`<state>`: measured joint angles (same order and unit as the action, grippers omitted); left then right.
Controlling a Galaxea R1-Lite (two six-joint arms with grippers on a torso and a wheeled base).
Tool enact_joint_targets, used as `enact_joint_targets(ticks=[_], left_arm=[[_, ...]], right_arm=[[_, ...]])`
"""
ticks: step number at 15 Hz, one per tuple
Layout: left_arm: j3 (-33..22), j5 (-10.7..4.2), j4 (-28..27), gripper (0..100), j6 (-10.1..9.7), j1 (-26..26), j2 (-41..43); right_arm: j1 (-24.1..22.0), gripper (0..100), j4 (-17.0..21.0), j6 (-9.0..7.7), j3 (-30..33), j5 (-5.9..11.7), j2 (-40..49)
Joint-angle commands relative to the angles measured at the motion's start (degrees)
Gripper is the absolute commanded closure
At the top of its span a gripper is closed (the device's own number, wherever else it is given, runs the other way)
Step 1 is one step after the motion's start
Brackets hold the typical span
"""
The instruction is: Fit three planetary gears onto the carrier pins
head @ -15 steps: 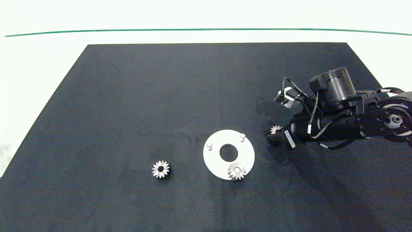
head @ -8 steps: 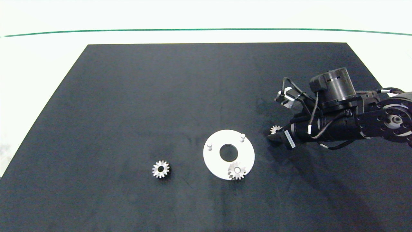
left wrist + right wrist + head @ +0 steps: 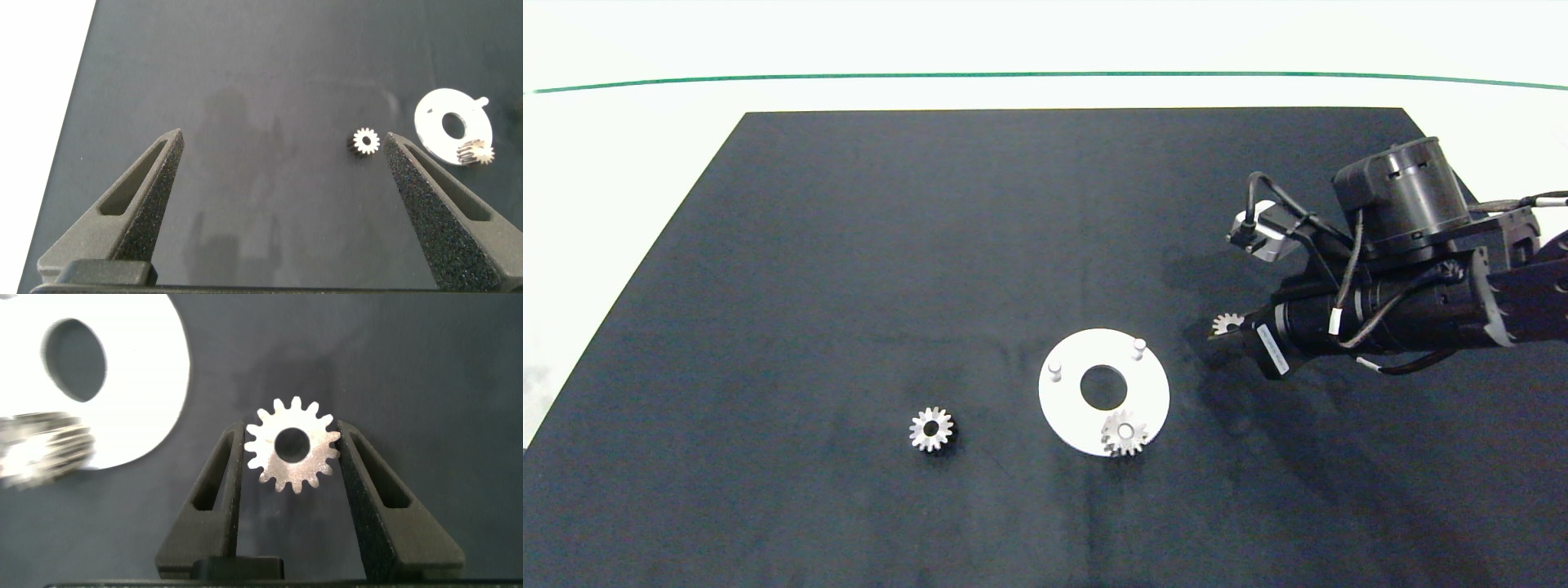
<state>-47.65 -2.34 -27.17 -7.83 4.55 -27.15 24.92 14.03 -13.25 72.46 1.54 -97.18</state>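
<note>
Head view: right arm comes in from the right edge, its right hand (image 3: 1223,333) low over the dark surface (image 3: 931,245), just right of the white disc (image 3: 1072,412). Rt wrist view shows both fingers (image 3: 369,498) pressed against opposite sides of one gear (image 3: 292,455), pinching it by the teeth, flat face toward the cam, centre hole visible. In head view only part of that held gear shows at the fingertips, near the disc's right rim but apart from it.

White disc lies flat on the surface, approx centre-right, large round hole in the middle. Three carrier pins stand on it: two bare pins, one on the left side (image 3: 1054,370), one at the upper right (image 3: 1139,348); the third, at the disc's near edge, carries a seated gear (image 3: 1125,433) w/ pin tip showing through its hole. That gear overhangs the disc rim slightly.

Third gear (image 3: 930,429) lies flat on the surface left of the disc, well apart from it, nothing touching it.

Left wrist view: left hand (image 3: 282,147) is spread wide, fingers empty, hanging above the surface w/ the loose gear and disc visible beyond. Left arm doesn't appear in head view.
</note>
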Motion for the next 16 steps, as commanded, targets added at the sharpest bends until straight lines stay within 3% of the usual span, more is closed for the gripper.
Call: enact_joint_targets(ticks=[1, 4, 16], left_arm=[[-0.1, -0.12, -0.2, 0, -0.08, -0.1, -0.1], [-0.6, -0.21, -0.2, 0, -0.08, -0.1, -0.1], [-1.0, -0.21, -0.2, 0, -0.52, -0.1, 0.1]], right_arm=[[4.0, 87, 1.6, -0.11, 2.5, 1.80, 4.4], [6.2, 87, 1.7, -0.11, 3.9, 4.00, 3.6], [10.0, 87, 0.1, -0.11, 5.9, 4.09, -4.2]])
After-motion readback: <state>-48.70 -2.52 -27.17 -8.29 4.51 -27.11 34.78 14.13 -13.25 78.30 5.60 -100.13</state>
